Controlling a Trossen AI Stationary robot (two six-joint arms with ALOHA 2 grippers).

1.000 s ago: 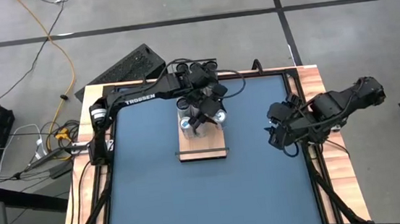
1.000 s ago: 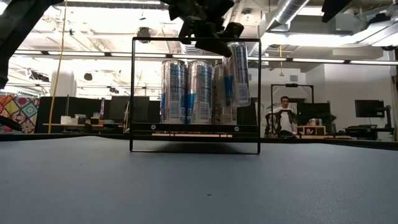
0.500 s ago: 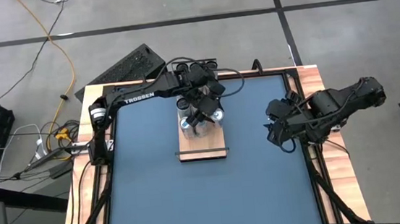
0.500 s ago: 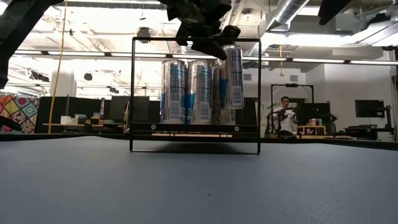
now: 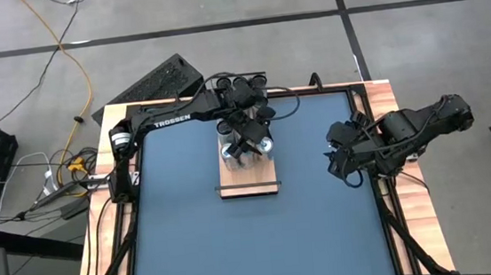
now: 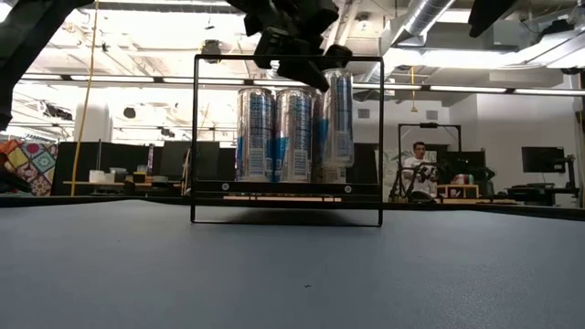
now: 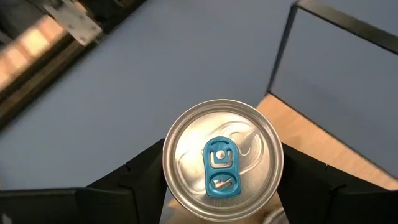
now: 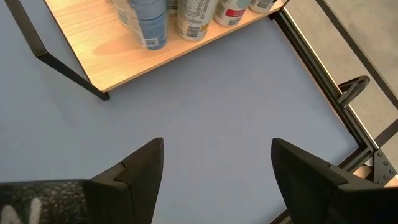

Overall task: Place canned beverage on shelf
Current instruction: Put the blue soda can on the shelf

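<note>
The left gripper (image 5: 252,142) holds a can (image 6: 336,117) tight by its top, right over the shelf (image 5: 249,178). A moment ago the can hung higher and leaned to one side. Now it has come down lower and stands almost straight, next to the other cans (image 6: 275,133) on the wood, but its bottom looks not quite down yet. So the job is nearly done: the can just has to land and be let go. The right gripper (image 5: 342,166) waits over the table's right side, open, holding nothing.
</note>
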